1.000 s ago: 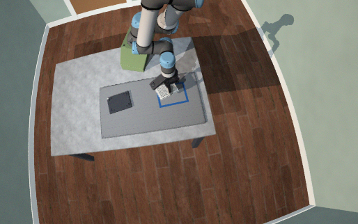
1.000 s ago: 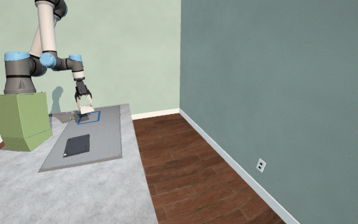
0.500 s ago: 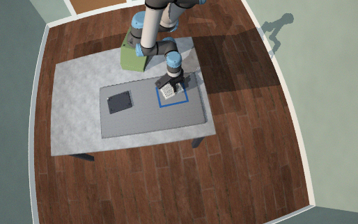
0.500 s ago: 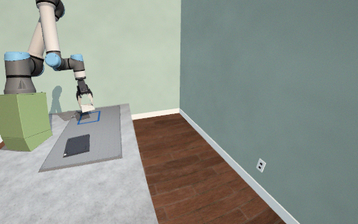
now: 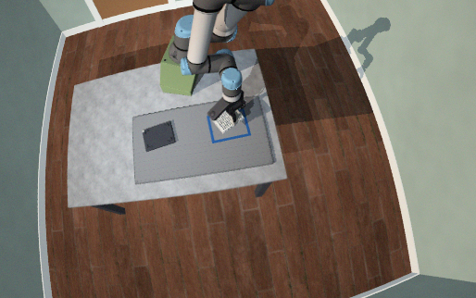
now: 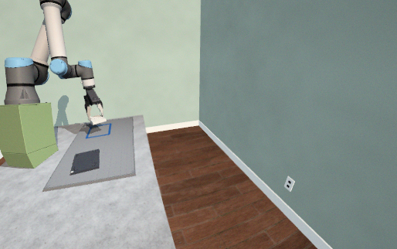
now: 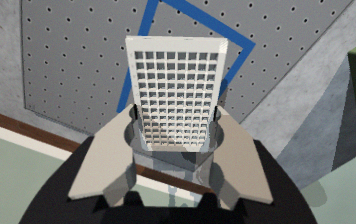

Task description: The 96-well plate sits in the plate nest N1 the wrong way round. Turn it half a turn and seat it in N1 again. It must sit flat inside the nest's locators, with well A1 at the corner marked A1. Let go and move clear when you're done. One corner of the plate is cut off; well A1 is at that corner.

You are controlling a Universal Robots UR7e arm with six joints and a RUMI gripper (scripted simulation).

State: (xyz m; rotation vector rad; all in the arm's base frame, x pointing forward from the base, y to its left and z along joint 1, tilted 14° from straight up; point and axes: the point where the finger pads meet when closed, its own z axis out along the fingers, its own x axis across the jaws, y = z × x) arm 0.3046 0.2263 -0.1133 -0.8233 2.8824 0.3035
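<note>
Hand (image 7: 175,117) clenched on the white 96-well plate (image 7: 175,95), jaws pinching its two long sides near one short end. Plate is held off the surface, above the blue square outline (image 5: 230,129) on the grey perforated board (image 5: 199,153), near that outline's corner closest to the arm's green pedestal (image 5: 173,80); the cut corner cannot be made out. Dark plate nest N1 (image 5: 158,135) lies at the board's other end, well apart from the plate, on the grey desk (image 5: 97,185).
</note>
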